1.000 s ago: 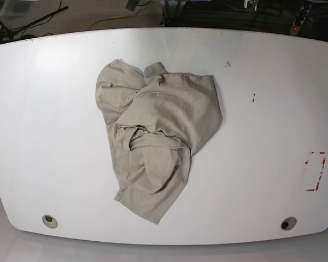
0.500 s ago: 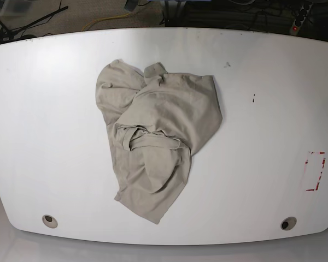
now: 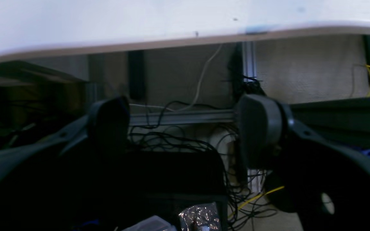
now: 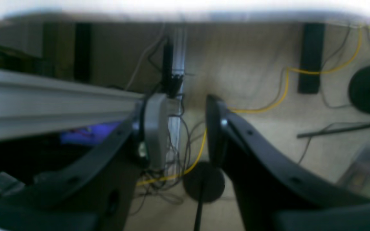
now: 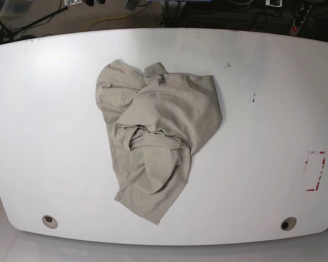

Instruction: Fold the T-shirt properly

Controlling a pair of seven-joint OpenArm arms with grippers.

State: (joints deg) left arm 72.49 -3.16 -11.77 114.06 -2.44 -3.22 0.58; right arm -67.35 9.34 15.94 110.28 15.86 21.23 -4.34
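The beige T-shirt [image 5: 156, 131] lies crumpled in a heap on the white table [image 5: 262, 109], left of centre, with one part trailing toward the near edge. Neither gripper touches it. In the left wrist view my left gripper [image 3: 183, 128] is open and empty, looking at the table's edge [image 3: 172, 41] from beyond and above it. In the right wrist view my right gripper [image 4: 185, 128] is open with a narrower gap, empty, and also beyond and above the table's edge [image 4: 185, 14]. The shirt does not show in either wrist view.
Two round cable holes [image 5: 50, 221] [image 5: 288, 223] sit near the table's front edge, and a red-marked rectangle [image 5: 315, 171] is at the right. Small bits of the arms peek in at the top edge [image 5: 72, 2] [image 5: 271, 2]. Cables and frame rails lie under the table [image 3: 185, 141].
Small bits of both arms have come into the base view at the top edge. The T-shirt has not moved.
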